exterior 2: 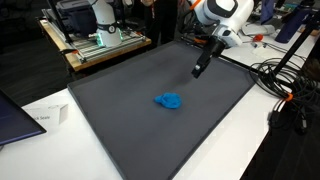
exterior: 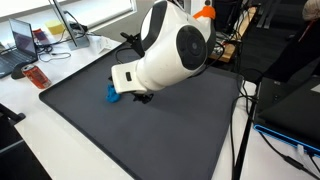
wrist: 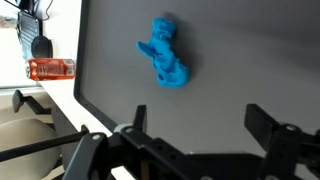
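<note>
Fingers [wrist: 262,122] of the gripper [wrist: 200,128] stand spread wide with nothing between them. They hover over the dark grey mat [wrist: 250,60], which runs beneath and ahead of them and covers most of the white table [wrist: 62,110]. Well ahead of the fingertips and touching neither, a blue thing [wrist: 165,65] lies on the mat, lumpy and limbed like a small plush toy, though the view is too coarse to be sure. Farther off to one side of the fingers, past the mat's edge, a small orange-red container [wrist: 50,69] stands upright on the table.
</note>
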`<state>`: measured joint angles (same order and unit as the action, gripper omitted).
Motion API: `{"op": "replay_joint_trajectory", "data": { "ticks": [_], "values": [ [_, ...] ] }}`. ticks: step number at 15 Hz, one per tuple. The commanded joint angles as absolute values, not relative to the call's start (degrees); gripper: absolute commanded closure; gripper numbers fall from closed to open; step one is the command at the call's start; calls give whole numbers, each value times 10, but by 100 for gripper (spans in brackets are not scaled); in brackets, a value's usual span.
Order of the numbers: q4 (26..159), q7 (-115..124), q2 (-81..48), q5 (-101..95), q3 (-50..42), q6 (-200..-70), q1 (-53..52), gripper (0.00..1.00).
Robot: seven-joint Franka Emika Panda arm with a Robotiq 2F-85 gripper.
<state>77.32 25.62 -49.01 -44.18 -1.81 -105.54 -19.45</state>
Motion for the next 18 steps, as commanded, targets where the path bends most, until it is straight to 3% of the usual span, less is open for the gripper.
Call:
{"op": "replay_joint_trajectory", "data": {
  "ticks": [1, 18],
  "values": [
    [784, 290, -487, -434, -20, -1085, -191, 0],
    [1006, 329, -350, -458, -29, -1232, -171, 0]
  ]
}}
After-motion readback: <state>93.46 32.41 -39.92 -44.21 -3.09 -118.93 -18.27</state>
